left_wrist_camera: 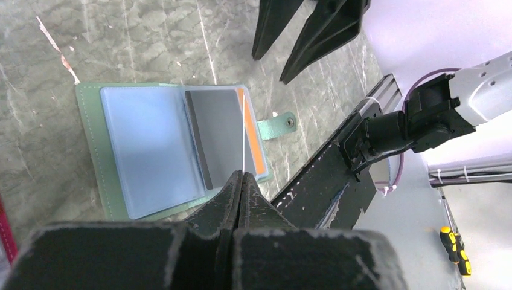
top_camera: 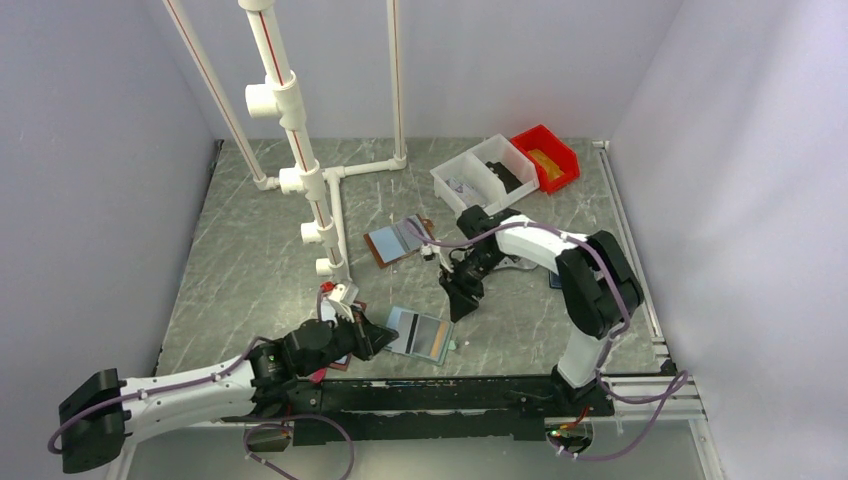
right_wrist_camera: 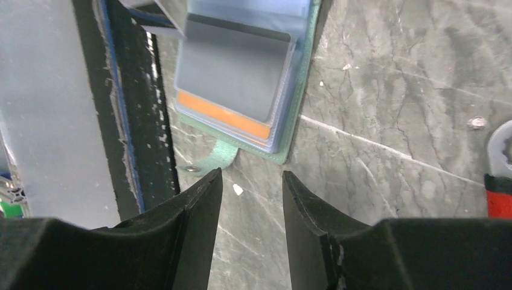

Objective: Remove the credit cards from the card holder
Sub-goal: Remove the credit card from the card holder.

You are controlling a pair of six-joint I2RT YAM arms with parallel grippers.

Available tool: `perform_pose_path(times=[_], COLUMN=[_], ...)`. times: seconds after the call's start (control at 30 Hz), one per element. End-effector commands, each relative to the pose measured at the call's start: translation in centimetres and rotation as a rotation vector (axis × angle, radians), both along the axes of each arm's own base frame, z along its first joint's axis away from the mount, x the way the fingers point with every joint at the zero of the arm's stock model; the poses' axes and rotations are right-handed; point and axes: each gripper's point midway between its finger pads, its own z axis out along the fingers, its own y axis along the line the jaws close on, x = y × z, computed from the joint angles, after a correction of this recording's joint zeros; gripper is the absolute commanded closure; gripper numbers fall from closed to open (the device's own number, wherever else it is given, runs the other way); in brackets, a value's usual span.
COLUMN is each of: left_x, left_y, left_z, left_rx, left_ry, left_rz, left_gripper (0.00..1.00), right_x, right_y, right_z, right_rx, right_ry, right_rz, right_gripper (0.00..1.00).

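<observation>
The card holder [top_camera: 420, 335] is seen lying open on the desk [top_camera: 250, 260], just beside the black rail [top_camera: 450, 395] along the near edge. Little room is left on that side, while bare marbled surface is open to the far side.

The left tool [top_camera: 388, 335] is pressed fully shut, its tips set at the holder's left side. A thin pale card, edge-on, is seen running up to those tips in the left wrist view, but whether it is pinched cannot be told.

The right tool [top_camera: 461, 312] is held over bare desk just beyond the holder's far right corner, apart from it. Its jaws are parted by a narrow gap with nothing between them.

2 credit cards are still seated in the sleeves: a dark credit card [left_wrist_camera: 220, 136] on top and an orange credit card [left_wrist_camera: 258, 139] showing only as a strip beneath.

The holder's snap strap [right_wrist_camera: 211, 162] is shown by all three views. The brown-edged folder [top_camera: 400, 240], white bins [top_camera: 480, 175], red bin [top_camera: 548, 158] and pipe frame [top_camera: 300, 170] are caught only from above, well clear on the far side.
</observation>
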Motion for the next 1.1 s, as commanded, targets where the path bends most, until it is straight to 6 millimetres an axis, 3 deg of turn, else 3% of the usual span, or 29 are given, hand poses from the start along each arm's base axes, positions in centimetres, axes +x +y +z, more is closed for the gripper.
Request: perform_pose_path(times=[0.0,0.2,0.57,0.97,1.07], left_x=[0.0,0.0,0.4,0.6,0.6], left_y=[-1.3,-3.5,-7.4,-8.2,-8.1], left_z=[2.2,4.0,4.7,4.9,5.0], left_rx=[-0.049,-0.083,-0.098,-0.12,-0.126], left_ry=[-0.041,-0.093,-0.118,-0.114,-0.115], left_rz=[-0.042,-0.109,-0.194,-0.195,-0.192], left_gripper=[1.0,1.0,1.0,1.0,1.0], right_x=[0.5,-0.7,-1.7,-2.7,-2.9], right_y=[1.4,1.7,2.0,2.3,2.3], right_z=[5.3,8.0,8.0,7.7,7.8], right_rx=[0.218,0.359,0.383,0.377,0.384], right_ry=[-0.037,0.013,0.073,0.094,0.098], right_rz=[0.013,0.033,0.057,0.098,0.105], right_gripper=[0.56,0.56,0.57,0.63,0.69])
